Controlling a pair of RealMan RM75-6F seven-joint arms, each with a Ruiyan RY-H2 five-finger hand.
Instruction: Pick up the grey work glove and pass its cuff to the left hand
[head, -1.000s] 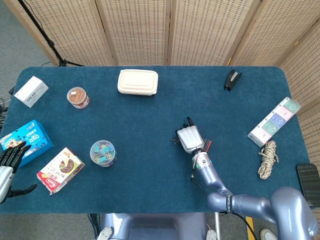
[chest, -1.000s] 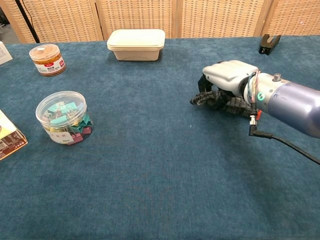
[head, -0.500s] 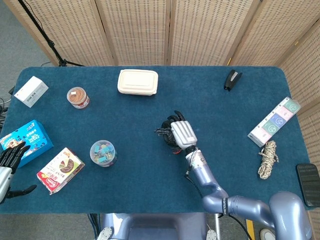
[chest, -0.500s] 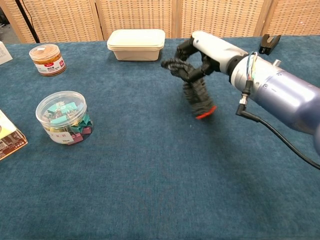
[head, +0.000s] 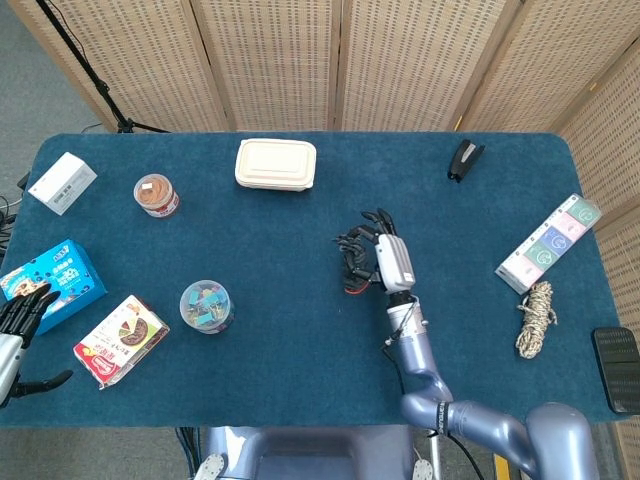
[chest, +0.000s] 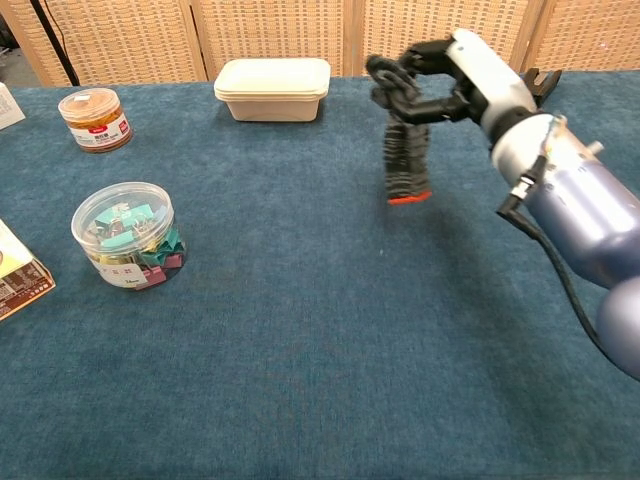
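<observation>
Chest view shows the right robot hand (chest: 455, 80) lifted above the counter (chest: 300, 330), its fingers closed around the finger end of the grey work glove (chest: 405, 155); the glove hangs down clear of the cloth, its orange-edged cuff at the bottom, pointing at the counter. From the head view the same robot hand (head: 392, 262) sits near the middle of the counter, the glove (head: 356, 262) on its left side; the left robot hand (head: 22, 320) is far off at the near left edge, empty, fingers spread, beside a blue box (head: 55, 280).

The main risk, as I judge it, is the long gap between the two; the glove must travel well across the counter, and a limp glove swinging on the way may slip from a hold that seems to take only its upper part; how much fabric is really caught I cannot tell. A low carry could also drag the cuff over the jar of clips (chest: 125, 235) or the snack box (head: 120, 340) that lie between. Lastly, the cuff hangs slack and narrow; if it twists in transit the left robot hand may close on the glove's body or on nothing.
</observation>
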